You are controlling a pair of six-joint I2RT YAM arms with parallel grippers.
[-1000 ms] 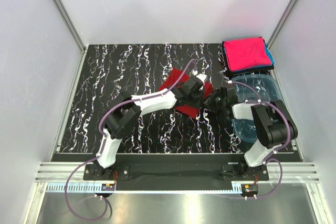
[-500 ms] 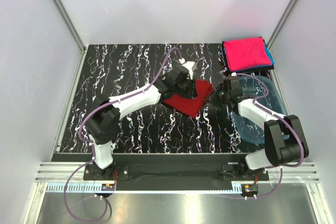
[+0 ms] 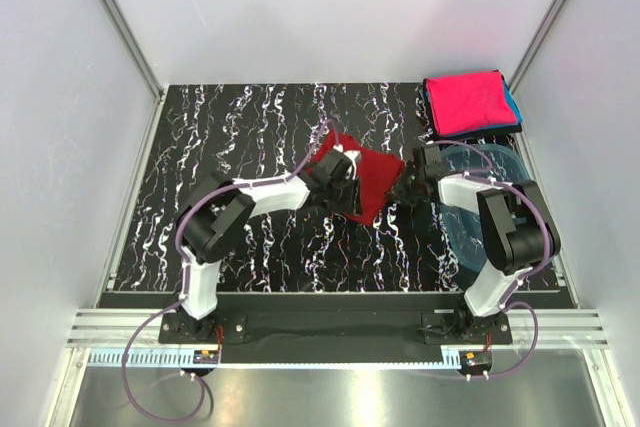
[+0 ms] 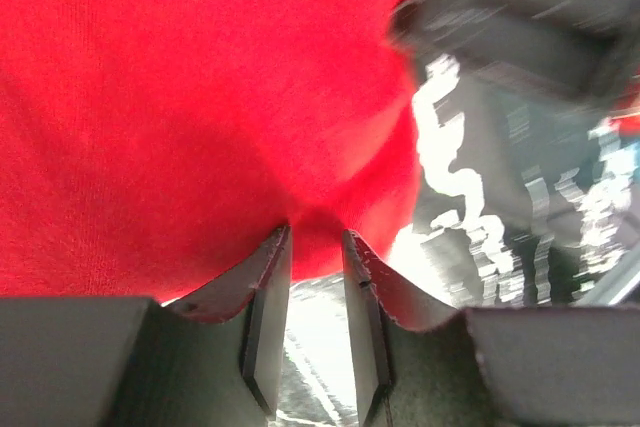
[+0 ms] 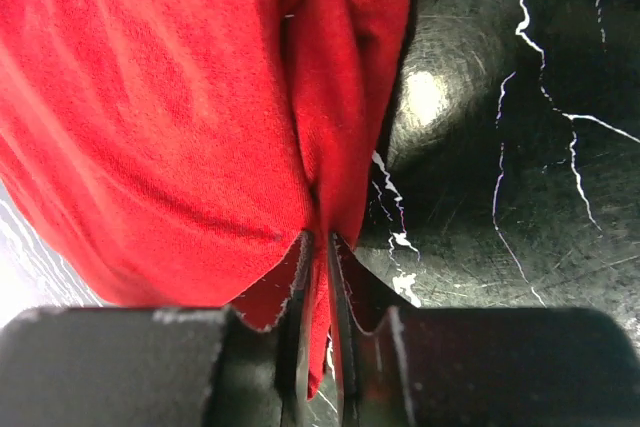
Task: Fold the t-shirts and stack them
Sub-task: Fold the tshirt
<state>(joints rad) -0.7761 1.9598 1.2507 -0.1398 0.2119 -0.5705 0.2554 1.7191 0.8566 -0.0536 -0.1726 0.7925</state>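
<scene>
The dark red t-shirt [image 3: 372,175] lies bunched near the middle of the black marbled table [image 3: 250,127]. My left gripper [image 3: 347,191] is at its near left edge. In the left wrist view the jaws [image 4: 316,237] stand slightly apart at the edge of the red cloth [image 4: 200,97]. My right gripper [image 3: 403,190] is at the shirt's right edge, and its jaws [image 5: 318,239] are shut on a hanging fold of the red cloth [image 5: 150,97]. A folded bright pink t-shirt [image 3: 465,102] lies on a teal-blue one [image 3: 513,107] at the back right corner.
A translucent blue plastic tub [image 3: 478,212] stands at the right edge, under and beside my right arm. White walls with metal rails enclose the table on three sides. The right gripper's dark body shows blurred in the left wrist view [image 4: 520,27].
My left gripper has drawn back to the left and nearer. More of the red shirt now shows between the two grippers. The right gripper stays at the shirt's right edge.
</scene>
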